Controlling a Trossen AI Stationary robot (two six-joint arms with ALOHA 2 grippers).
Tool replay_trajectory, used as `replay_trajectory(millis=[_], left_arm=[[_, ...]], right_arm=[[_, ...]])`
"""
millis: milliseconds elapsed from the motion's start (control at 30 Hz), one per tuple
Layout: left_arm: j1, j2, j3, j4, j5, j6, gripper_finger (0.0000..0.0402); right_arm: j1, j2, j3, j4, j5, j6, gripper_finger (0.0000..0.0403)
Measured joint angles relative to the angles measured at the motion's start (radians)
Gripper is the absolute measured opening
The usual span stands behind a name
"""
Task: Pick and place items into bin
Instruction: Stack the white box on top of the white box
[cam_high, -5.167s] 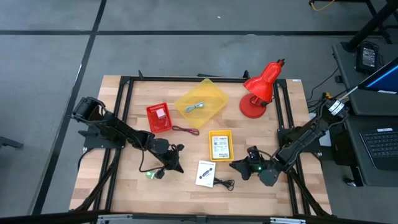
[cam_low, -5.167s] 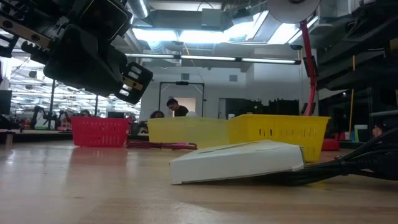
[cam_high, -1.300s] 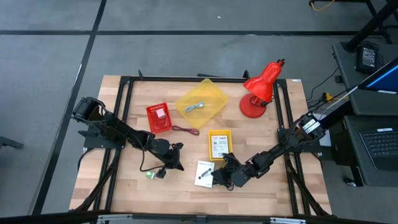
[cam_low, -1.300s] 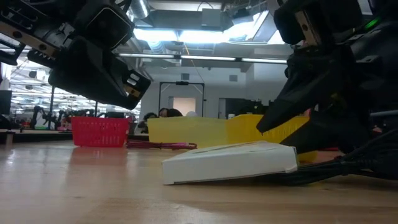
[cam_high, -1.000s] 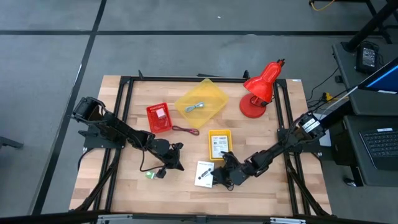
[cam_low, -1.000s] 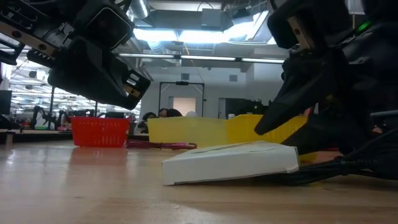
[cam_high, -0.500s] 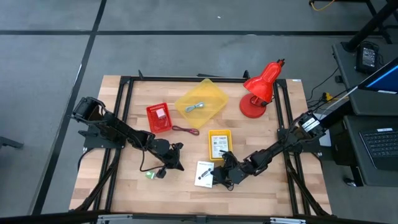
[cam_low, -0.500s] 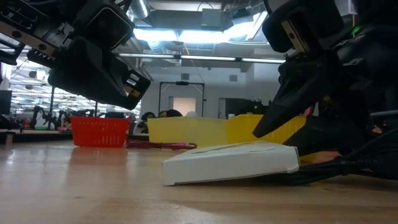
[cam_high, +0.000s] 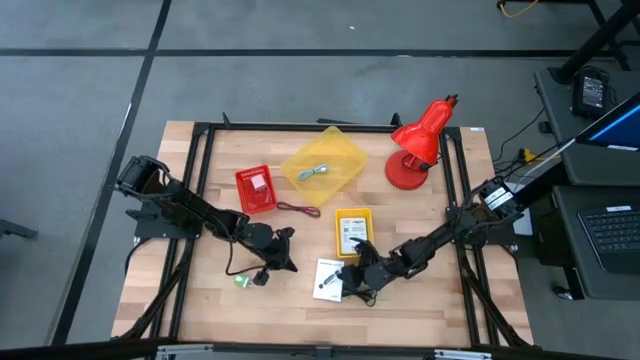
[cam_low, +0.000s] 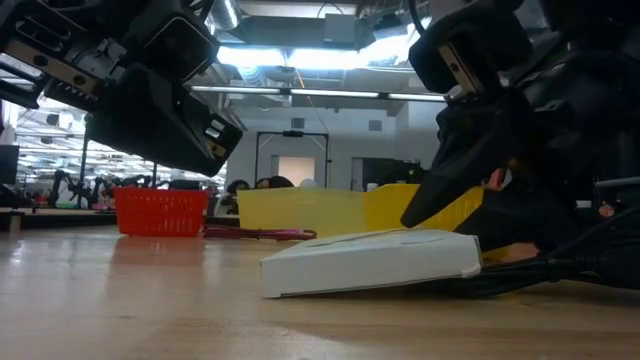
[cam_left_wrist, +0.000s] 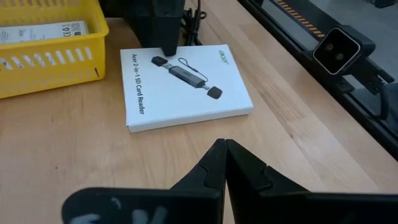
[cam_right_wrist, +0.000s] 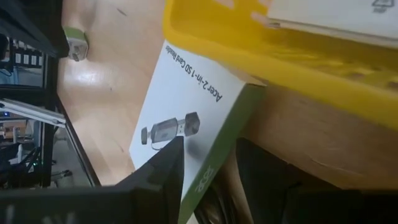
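Right tool: your right tool (cam_high: 352, 279) sits low over the white card-reader box (cam_high: 329, 279) at the front of the bench (cam_high: 200, 300); its fingers stand apart, one dark finger (cam_right_wrist: 163, 163) lying on the printed top face and the other down past the box's green-edged side, so it straddles that edge without clamping it
Left tool: your left tool (cam_high: 283, 252) waits over the bench left of the box, its fingertips (cam_left_wrist: 222, 155) pressed together and holding nothing
White box: you see it lying tilted on the wood, just in front of the small yellow basket (cam_high: 354, 233); the low view shows its near edge (cam_low: 370, 268) on the bench
Black cord: a black cord (cam_high: 362, 297) lies beside the box under the right arm; you may not be able to tell from the views whether it touches the box
Small yellow basket: it holds a white printed packet (cam_high: 352, 235)
Large yellow bin: the bin (cam_high: 323, 167) sits at the back centre with a blue-grey strip (cam_high: 317, 172) inside
Red basket: the red basket (cam_high: 256, 189) is left of the bin, with a small white card (cam_high: 258, 184) in it
Dark red cord: it (cam_high: 298, 209) lies on the wood between the red basket and the small yellow basket
Green object: a tiny green thing (cam_high: 240, 281) rests near the left tool, toward the front
Lamp: the red desk lamp (cam_high: 418, 142) stands at the back right
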Motion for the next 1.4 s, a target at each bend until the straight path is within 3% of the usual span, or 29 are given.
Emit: replay_trajectory(millis=[800,933,1167,1400], left_arm=[[0.0,0.0,0.0,-0.006,-0.001,0.0,0.0003],[0.0,0.0,0.0,-0.006,-0.002,0.0,0.0003],[0.0,0.0,0.0,-0.006,-0.002,0.0,0.0003],[0.0,0.0,0.0,-0.006,-0.002,0.002,0.0003]], right_arm=[[-0.021,0.029,0.002,0.046,-0.024,-0.053,0.013],[-0.022,0.029,0.002,0.045,-0.025,-0.053,0.0099],[-0.02,0.029,0.002,0.048,-0.028,-0.083,0.0009],[-0.018,0.029,0.002,0.05,-0.027,-0.098,0.0001]])
